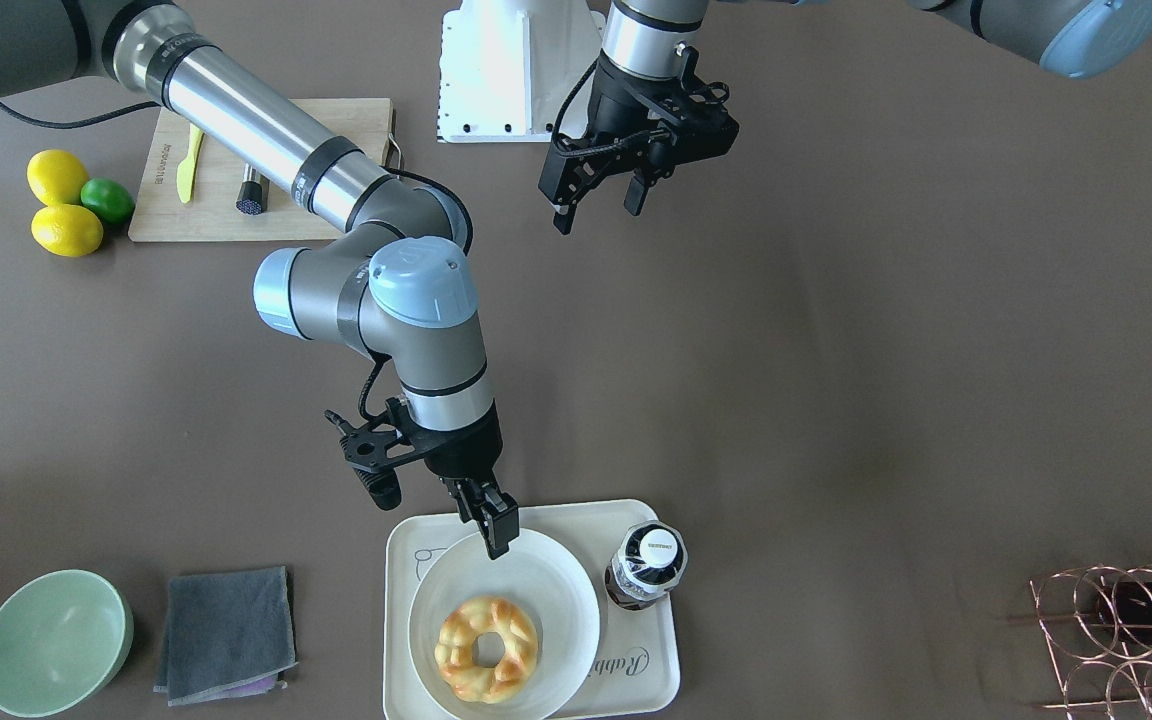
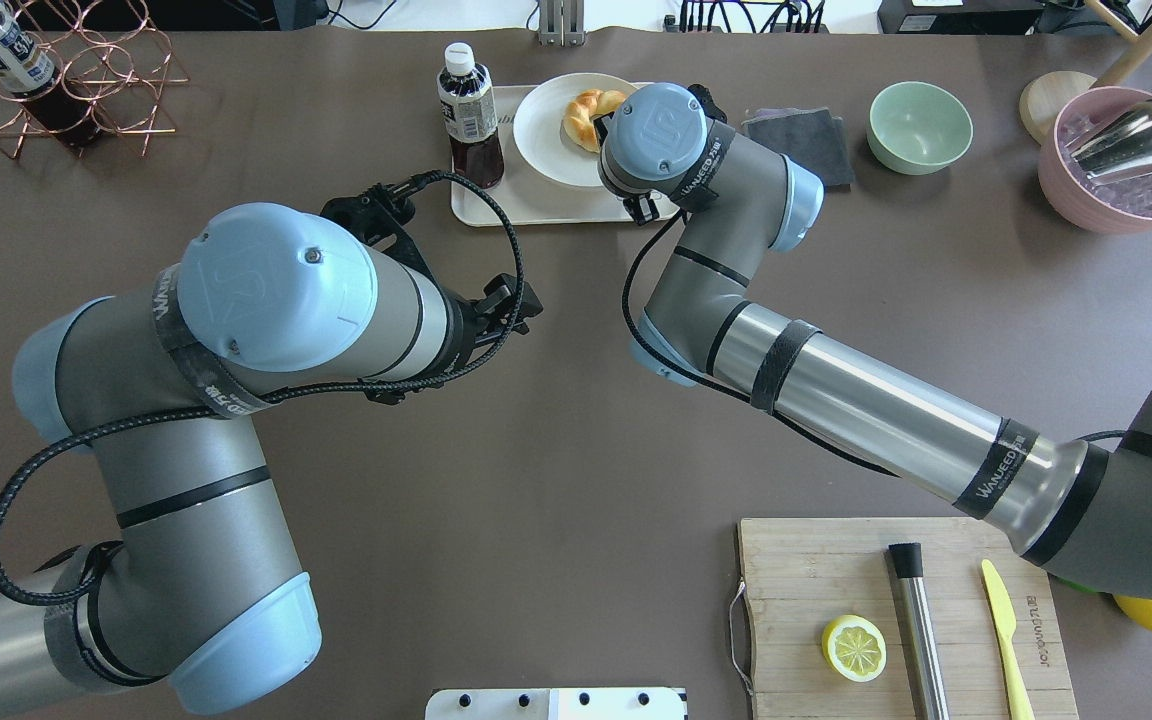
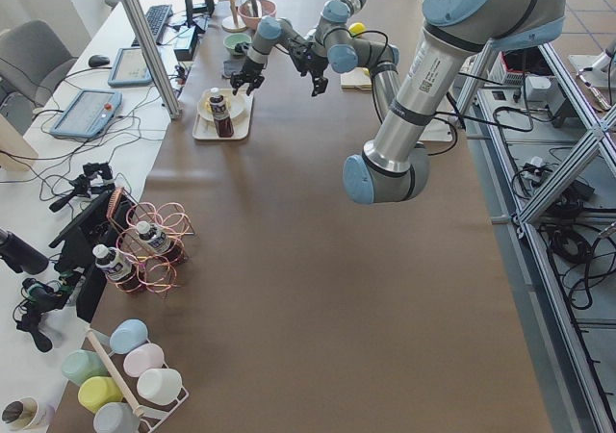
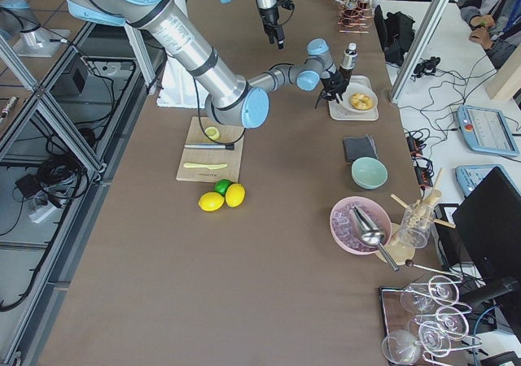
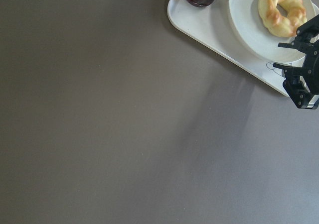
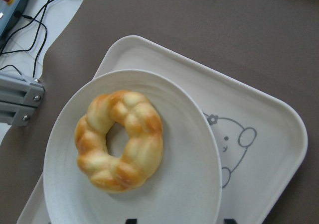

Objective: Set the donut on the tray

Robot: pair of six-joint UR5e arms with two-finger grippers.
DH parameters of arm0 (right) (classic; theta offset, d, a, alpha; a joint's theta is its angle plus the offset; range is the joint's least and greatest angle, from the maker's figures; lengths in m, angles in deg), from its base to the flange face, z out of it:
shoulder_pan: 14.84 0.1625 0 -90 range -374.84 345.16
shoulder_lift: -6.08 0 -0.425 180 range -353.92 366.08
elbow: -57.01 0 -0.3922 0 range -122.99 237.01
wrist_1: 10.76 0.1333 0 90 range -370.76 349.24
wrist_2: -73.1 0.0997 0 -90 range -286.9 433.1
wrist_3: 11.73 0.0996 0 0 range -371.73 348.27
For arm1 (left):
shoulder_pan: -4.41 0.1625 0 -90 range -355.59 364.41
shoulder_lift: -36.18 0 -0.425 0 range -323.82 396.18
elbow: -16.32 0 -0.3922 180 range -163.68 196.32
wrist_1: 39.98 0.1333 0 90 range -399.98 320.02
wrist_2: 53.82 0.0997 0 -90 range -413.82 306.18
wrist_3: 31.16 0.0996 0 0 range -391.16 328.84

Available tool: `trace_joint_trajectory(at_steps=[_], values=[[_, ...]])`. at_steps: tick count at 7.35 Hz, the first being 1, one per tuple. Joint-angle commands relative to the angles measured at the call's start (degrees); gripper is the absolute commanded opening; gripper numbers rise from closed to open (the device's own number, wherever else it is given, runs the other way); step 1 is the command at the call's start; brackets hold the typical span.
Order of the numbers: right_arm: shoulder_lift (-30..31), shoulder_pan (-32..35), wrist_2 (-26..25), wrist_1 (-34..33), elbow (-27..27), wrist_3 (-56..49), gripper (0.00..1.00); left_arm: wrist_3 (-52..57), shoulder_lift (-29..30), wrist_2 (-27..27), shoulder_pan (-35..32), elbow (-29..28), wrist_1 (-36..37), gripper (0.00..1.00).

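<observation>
The braided golden donut (image 1: 487,649) lies on a round white dish (image 1: 556,590). The dish stands on the cream tray (image 1: 546,515) with the grey rabbit drawing. The right wrist view shows the donut (image 6: 119,139) whole on the dish, with the tray (image 6: 269,114) under it. My right gripper (image 1: 496,535) hangs above the dish's edge nearest the robot, a short way from the donut, open and empty. My left gripper (image 1: 599,212) is open and empty, high over the bare table near the robot's base.
A dark drink bottle (image 1: 648,565) stands on the tray beside the dish. A green bowl (image 1: 54,640) and a grey cloth (image 1: 226,635) lie beside the tray. A wooden cutting board (image 1: 266,170), lemons and a copper rack (image 1: 1126,640) are further off.
</observation>
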Motion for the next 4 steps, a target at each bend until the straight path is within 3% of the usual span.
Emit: trace_joint_trajectory(at_steps=[1,2,4], values=[[2.8,8.0,15.1,-7.5,10.9,-14.8,1.00,6.5,-1.6,-0.6,-6.9,-0.2,1.6,0.97],[8.3,12.0,18.9,-9.8,18.0,-23.0,1.00,15.3,-1.7,-1.9,-9.6,-0.2,2.1,0.97],[19.5,21.8,29.0,-12.9,26.5,-42.4,1.00,30.9,-7.2,-11.7,-14.9,-0.3,2.1,0.97]])
